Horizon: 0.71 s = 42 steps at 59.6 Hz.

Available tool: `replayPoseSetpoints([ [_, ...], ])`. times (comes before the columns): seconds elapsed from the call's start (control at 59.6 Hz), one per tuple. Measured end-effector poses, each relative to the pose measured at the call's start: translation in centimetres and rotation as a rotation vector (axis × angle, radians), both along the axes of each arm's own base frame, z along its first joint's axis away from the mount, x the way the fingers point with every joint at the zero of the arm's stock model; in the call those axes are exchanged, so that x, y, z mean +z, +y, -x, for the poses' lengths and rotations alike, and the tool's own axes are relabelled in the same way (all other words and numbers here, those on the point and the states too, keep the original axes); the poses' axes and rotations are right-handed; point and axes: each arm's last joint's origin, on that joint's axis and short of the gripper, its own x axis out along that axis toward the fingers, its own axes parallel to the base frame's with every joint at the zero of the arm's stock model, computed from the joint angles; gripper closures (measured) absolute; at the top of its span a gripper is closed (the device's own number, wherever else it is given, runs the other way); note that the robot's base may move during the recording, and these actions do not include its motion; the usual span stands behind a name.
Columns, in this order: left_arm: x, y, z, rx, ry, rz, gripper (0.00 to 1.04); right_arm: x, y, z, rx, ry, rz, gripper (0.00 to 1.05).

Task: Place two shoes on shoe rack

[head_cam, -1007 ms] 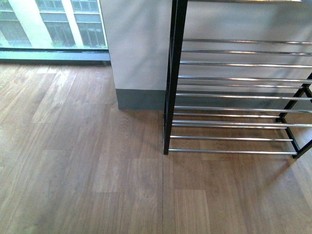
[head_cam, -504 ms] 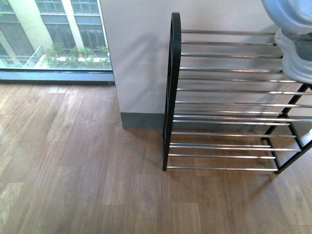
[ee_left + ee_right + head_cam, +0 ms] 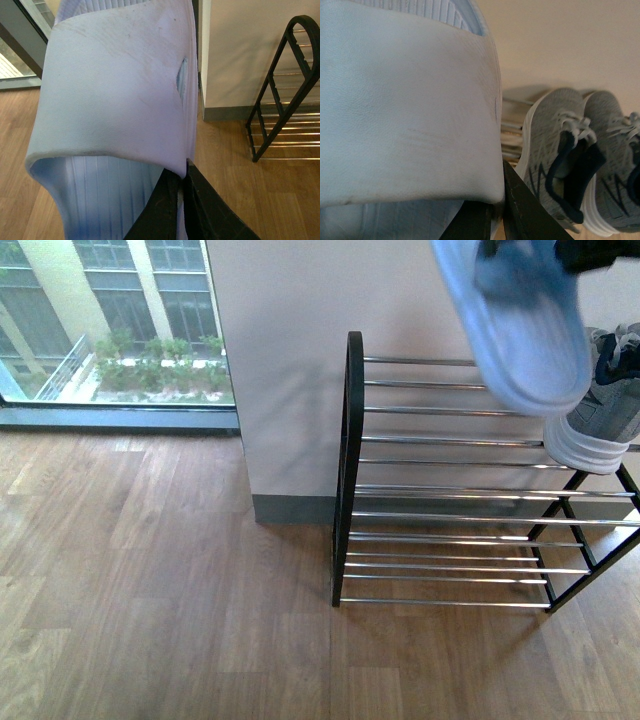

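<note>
Gripper [image 3: 501, 200] on your right, clamping a pale slide [image 3: 405, 110], has just swung in above the shoe rack [image 3: 350, 470], beside shelved sneakers [image 3: 560, 165].

Pale blue slide sandal [image 3: 520, 325] above shoe rack [image 3: 450, 500], grey sneaker [image 3: 600, 415] on it

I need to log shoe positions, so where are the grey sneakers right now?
In the front view one grey sneaker shows at the far right on the shoe rack, behind a pale blue slipper. The right wrist view shows both sneakers side by side.
</note>
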Motion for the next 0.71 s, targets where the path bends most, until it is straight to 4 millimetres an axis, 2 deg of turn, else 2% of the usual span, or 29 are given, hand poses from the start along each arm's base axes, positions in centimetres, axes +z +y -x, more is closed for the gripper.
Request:
replayPoseSetpoints([
  [0.151,0.0,0.0,0.0,0.000,0.000,0.000,1.03,-3.2,0.2,-1.8,-0.049,0.079,0.019,1.03],
  [0.386,0.0,0.0,0.0,0.000,0.000,0.000,1.03,-6.1,-0.5,-4.9,-0.153,0.125,0.015,1.03],
  [0.705,0.0,0.0,0.0,0.000,0.000,0.000,1.03,-10.2,-2.1,-7.9,-0.240,0.187,0.011,1.03],
])
